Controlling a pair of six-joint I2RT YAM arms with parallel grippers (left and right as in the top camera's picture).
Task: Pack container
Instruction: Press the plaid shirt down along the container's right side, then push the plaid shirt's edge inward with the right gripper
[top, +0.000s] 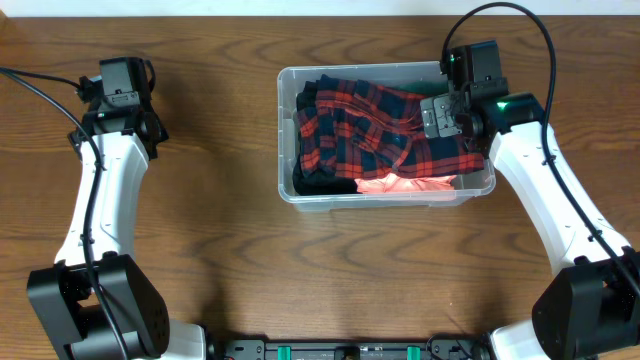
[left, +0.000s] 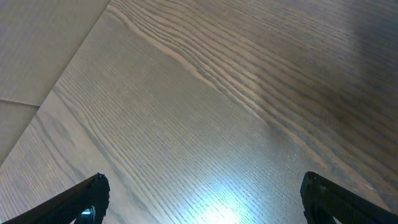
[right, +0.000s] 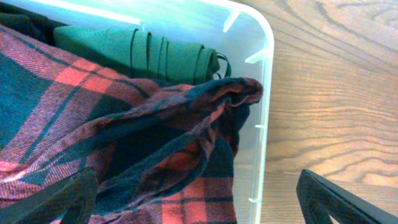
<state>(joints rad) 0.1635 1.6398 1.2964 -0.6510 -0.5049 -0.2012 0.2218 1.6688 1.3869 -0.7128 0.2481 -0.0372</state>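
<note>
LEFT TO RIGHT: The left fingers (left: 84, 200) hang spread apart over bare wood near the far left corner of the bench (top: 200, 250), holding nothing and well apart from the work. Right of centre, toward the far edge, sits the container (top: 380, 197). It is a clear bin with its open mouth facing up, and its long axis runs left to right, parallel to the bench's far edge. A red plaid shirt (top: 370, 130) fills most of it, bunched rather than flat. A green folded cloth (right: 155, 56) is tucked against the far wall and an orange cloth (top: 405, 183) shows along the near wall. Above the bin's right end, the right fingers (right: 65, 202) stand wide apart, gripping nothing, with the shirt's rumpled edge directly beneath them and the bin's right wall just beside. The right arm is plainly the nearer. The bin lies straight below its fingers, so any further tucking of the shirt looks like a short downward press from that side.
</note>
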